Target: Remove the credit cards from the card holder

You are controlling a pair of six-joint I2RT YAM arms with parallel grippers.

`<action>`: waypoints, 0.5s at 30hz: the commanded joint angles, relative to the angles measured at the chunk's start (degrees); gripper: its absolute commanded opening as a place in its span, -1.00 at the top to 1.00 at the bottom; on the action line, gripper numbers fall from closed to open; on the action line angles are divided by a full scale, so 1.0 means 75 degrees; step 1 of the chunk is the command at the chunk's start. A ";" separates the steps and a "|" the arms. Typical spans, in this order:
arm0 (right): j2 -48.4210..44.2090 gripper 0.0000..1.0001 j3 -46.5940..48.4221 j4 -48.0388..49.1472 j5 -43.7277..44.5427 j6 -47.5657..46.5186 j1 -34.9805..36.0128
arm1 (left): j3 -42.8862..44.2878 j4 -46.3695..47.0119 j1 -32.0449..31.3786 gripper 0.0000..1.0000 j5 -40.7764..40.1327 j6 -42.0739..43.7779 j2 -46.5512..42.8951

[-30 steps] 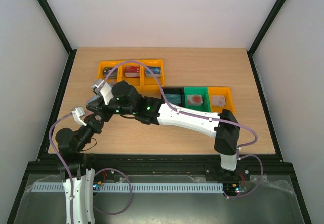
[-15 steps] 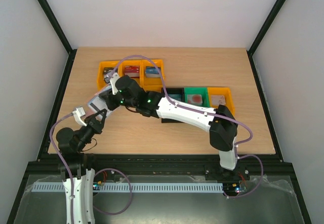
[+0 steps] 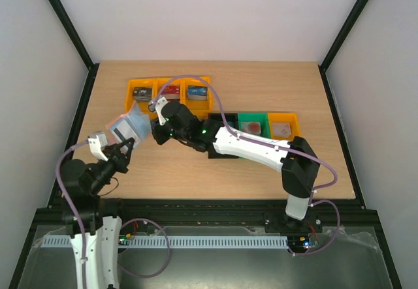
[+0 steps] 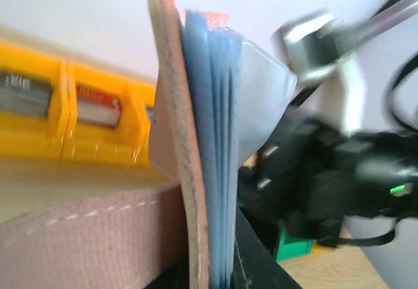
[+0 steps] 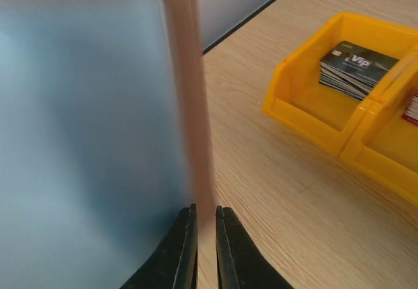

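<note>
Card holder (image 3: 128, 127) aloft near left edge of surface (image 3: 261, 80), clamped upright in left hand (image 3: 119, 144); right hand (image 5: 204, 216) pinched on its pinkish edge, likely spreading pockets to free hidden credit cards.

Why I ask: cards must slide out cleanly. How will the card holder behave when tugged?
Probably floppy: the card holder shows a bowed brown cover in the left wrist view. Likely light: the left pincer holds it upright. Its thin blue pockets may splay if the right pincer pulls.
</note>
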 commanded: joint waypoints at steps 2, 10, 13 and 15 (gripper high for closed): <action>-0.0701 0.80 -0.0523 -0.0366 0.0551 -0.0377 -0.0102 | 0.2351 -0.1145 -0.0081 0.96 -0.0525 0.2579 0.1054; -0.2342 0.76 -0.1894 -0.0048 0.0984 -0.0694 -0.0177 | 0.4432 -0.2037 -0.0264 0.96 -0.1330 0.4723 0.2792; -0.3035 0.75 -0.2513 0.0175 0.0640 -0.0988 -0.0185 | 0.5149 -0.2723 -0.0267 0.96 -0.1956 0.5436 0.3595; -0.3425 0.71 -0.2928 0.0352 -0.0383 -0.1419 -0.0188 | 0.5592 -0.3320 -0.0279 0.96 -0.2821 0.5788 0.4251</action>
